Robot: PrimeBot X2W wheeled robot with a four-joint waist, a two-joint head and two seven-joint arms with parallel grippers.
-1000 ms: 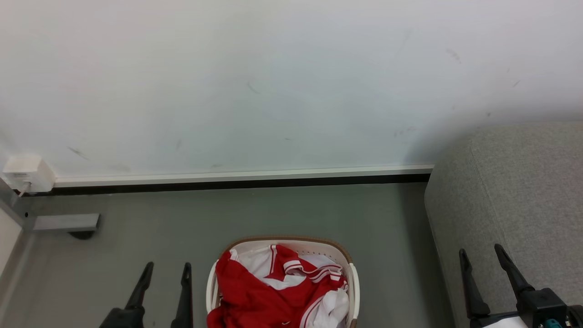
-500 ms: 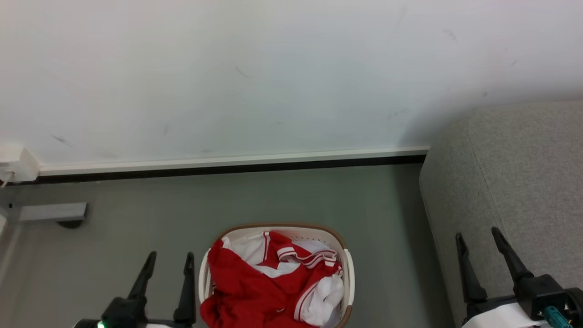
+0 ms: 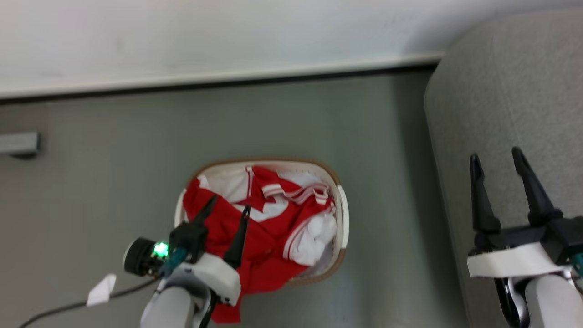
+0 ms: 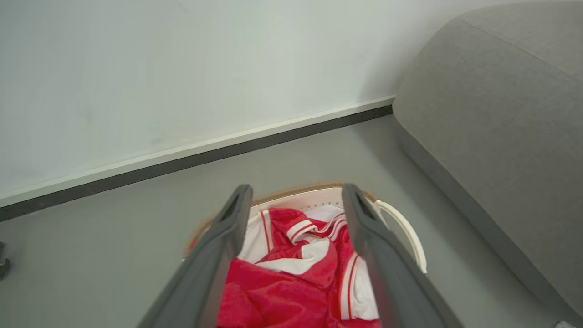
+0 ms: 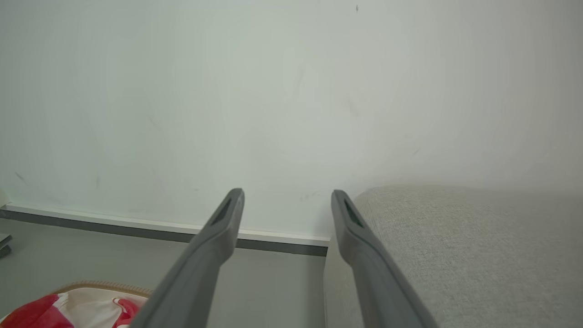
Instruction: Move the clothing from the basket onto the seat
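The red and white clothing [image 3: 268, 218] lies bunched in the cream basket [image 3: 344, 214] on the grey floor, with a red fold hanging over the basket's near rim. My left gripper [image 3: 229, 203] hovers open over the clothing's left part, fingers apart and nothing between them. In the left wrist view the clothing [image 4: 296, 273] and the basket [image 4: 401, 223] lie below the open left gripper [image 4: 296, 193]. My right gripper [image 3: 495, 157] stands open above the edge of the grey seat [image 3: 524, 91], holding nothing. The right wrist view has the open right gripper [image 5: 287, 196], the seat [image 5: 455, 246] and a corner of the clothing [image 5: 41, 310].
A white wall with a pale baseboard [image 3: 227, 77] runs behind the basket. A grey metal foot [image 3: 18, 143] sits at the far left of the floor. A black cable and a white tag [image 3: 101, 289] trail beside my left wrist.
The head view has tilted down, so the basket now sits mid-frame. My left gripper has swung right from beside the basket to above the clothing. The right gripper stays open over the seat's edge.
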